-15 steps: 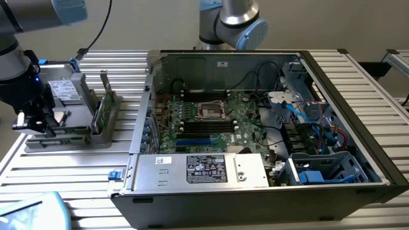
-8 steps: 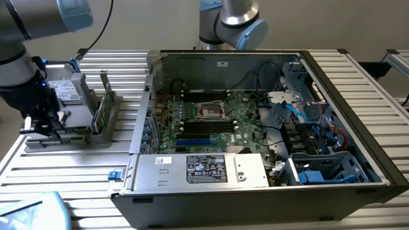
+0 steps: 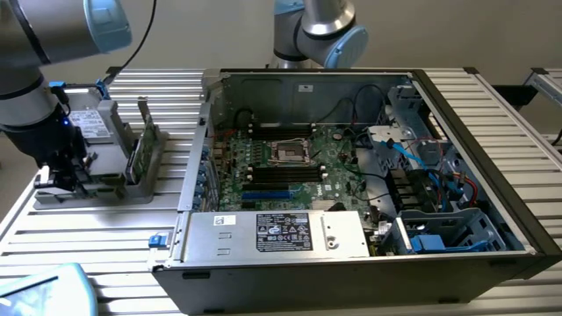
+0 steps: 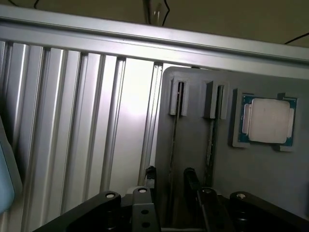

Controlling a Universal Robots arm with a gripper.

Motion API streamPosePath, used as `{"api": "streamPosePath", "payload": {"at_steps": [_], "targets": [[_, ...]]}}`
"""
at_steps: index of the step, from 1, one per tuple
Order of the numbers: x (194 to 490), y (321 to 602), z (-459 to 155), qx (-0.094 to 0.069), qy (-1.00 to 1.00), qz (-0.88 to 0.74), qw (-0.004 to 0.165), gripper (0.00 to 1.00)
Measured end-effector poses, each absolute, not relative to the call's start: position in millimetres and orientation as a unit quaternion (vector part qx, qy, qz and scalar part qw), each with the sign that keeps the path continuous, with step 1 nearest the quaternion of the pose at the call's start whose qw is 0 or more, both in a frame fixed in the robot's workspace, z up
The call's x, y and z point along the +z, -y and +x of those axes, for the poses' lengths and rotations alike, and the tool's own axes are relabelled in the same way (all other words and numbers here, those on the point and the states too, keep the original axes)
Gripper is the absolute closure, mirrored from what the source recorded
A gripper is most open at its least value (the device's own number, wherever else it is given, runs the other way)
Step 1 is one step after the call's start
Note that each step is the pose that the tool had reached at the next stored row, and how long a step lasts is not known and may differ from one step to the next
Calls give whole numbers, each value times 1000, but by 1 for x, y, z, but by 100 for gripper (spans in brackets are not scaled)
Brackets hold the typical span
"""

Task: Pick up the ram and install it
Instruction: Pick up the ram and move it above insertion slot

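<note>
A thin dark ram stick [image 4: 173,135] stands on edge in a slot of the grey holder [image 4: 193,96]. A second ram stick [image 4: 211,140] stands in the slot beside it. My gripper [image 4: 170,179] is open, one finger on each side of the first stick, with a gap on both sides. In the exterior view the gripper [image 3: 66,181] hangs low over the holder [image 3: 131,187] at that view's left. The motherboard [image 3: 307,171], with its black memory slots [image 3: 281,172], lies inside the open computer case in the middle.
A green card with a metal bracket [image 3: 145,148] stands in the holder next to my arm. A processor chip [image 4: 268,121] sits in a holder pocket. The case wall [image 3: 197,145] rises between holder and motherboard. A power supply [image 3: 281,234] is at the front and another arm's base [image 3: 320,29] behind.
</note>
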State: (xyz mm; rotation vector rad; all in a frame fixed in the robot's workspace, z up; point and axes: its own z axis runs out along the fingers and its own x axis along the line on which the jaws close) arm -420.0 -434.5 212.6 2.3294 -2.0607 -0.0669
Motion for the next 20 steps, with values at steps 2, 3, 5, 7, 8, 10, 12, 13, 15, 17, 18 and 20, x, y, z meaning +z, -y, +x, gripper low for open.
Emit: {"api": "streamPosePath", "payload": {"at_steps": [2,3,5,7,8,10,12,13,15,17,18,20], "targets": [[209,433,-420,-22,663,748,15,63],[207,432,-420,-22,664,747,15,63],[204,431,-422,-22,664,747,15,63],[201,431,-424,-22,665,747,15,63],[200,430,-425,-22,665,747,15,63],[198,430,-426,-21,665,747,15,63],[197,431,-426,-22,665,747,16,63],[196,431,-426,-22,665,747,16,63],[195,431,-426,-22,665,747,16,63],[194,431,-426,-22,665,747,16,63],[194,431,-426,-22,665,747,16,63],[194,431,-426,-22,665,747,16,63]]}}
